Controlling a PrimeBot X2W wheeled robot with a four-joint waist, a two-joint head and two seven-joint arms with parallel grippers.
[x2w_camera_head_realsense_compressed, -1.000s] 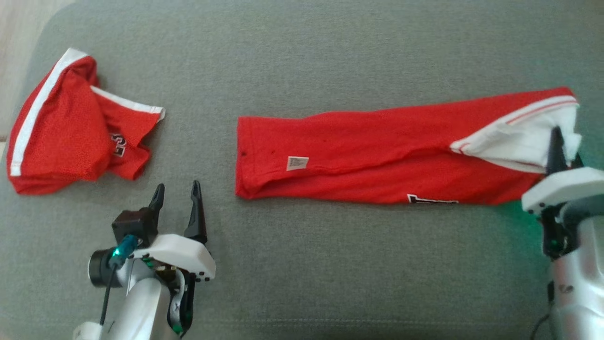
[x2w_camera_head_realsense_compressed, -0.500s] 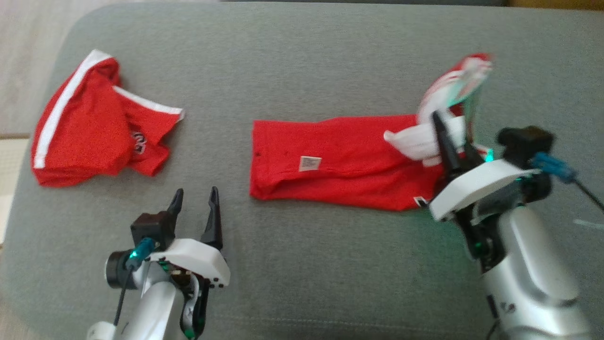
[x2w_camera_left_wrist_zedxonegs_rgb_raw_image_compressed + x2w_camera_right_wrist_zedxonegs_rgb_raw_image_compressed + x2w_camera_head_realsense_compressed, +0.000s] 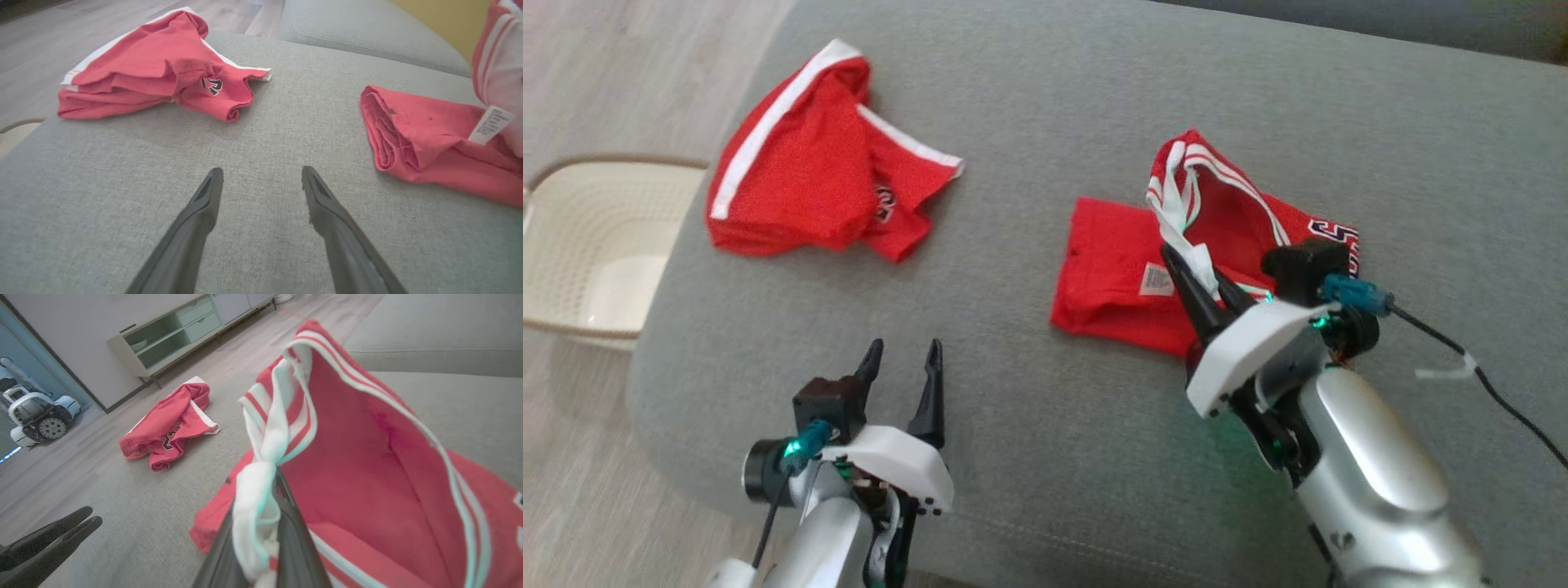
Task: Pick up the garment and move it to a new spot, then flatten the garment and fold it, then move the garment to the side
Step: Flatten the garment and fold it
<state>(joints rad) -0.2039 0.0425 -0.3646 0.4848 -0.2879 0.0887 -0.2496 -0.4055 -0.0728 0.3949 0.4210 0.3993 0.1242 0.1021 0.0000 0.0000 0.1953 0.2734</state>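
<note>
The garment (image 3: 1107,282) is red with white-striped trim and lies on the grey couch right of centre. Its right end is lifted and doubled back over the rest. My right gripper (image 3: 1178,263) is shut on that white-trimmed end and holds it above the lower layer. In the right wrist view the pinched trim bunches around the right gripper (image 3: 276,479), and the garment (image 3: 367,465) opens behind it. My left gripper (image 3: 904,347) hovers open over bare cushion near the front edge, left of the garment (image 3: 416,134). Nothing sits between the fingers of the left gripper (image 3: 262,171).
A second red garment (image 3: 809,171) lies crumpled at the couch's far left. A cream plastic basket (image 3: 596,245) stands on the floor beyond the couch's left edge. Bare cushion (image 3: 1045,457) lies between the two arms. A low cabinet (image 3: 179,330) stands across the room.
The right gripper has carried the garment's white-trimmed end up and leftward over the rest, halving its length. The head camera has turned, shifting the whole picture. The left gripper stays open.
</note>
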